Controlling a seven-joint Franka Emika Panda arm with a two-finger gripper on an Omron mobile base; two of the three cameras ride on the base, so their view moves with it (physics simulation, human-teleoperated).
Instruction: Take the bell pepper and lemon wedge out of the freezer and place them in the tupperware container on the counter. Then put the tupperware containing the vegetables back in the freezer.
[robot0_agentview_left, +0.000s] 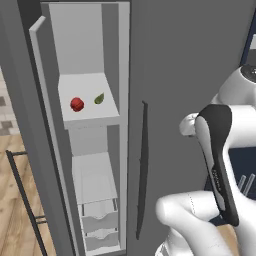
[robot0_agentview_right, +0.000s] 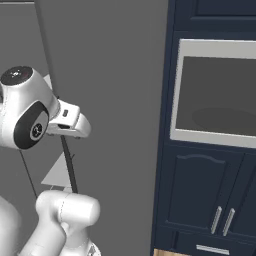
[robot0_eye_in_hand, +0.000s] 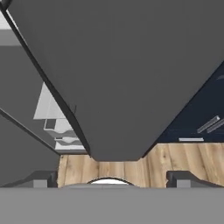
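Note:
The freezer (robot0_agentview_left: 80, 45) stands open, with white inner walls and shelves. On its upper shelf lie the red bell pepper (robot0_agentview_left: 77, 104) and, to its right, the small olive-green lemon wedge (robot0_agentview_left: 99, 98), a little apart. In the hand view my gripper (robot0_eye_in_hand: 111, 179) is open, its two fingertips (robot0_eye_in_hand: 41, 179) spread wide with nothing between them. It faces a dark grey appliance panel (robot0_eye_in_hand: 127, 70), with the freezer's white shelves (robot0_eye_in_hand: 54, 124) off to the left. The tupperware container and the counter are out of view.
White drawers (robot0_agentview_left: 100, 222) fill the freezer's bottom. A long dark handle (robot0_agentview_left: 143, 170) runs down the grey panel right of the opening. Navy cabinets with silver handles (robot0_agentview_right: 220, 220) and a built-in oven (robot0_agentview_right: 220, 95) stand further right. The open freezer door's black handle shows in front of the wooden floor (robot0_agentview_left: 15, 215).

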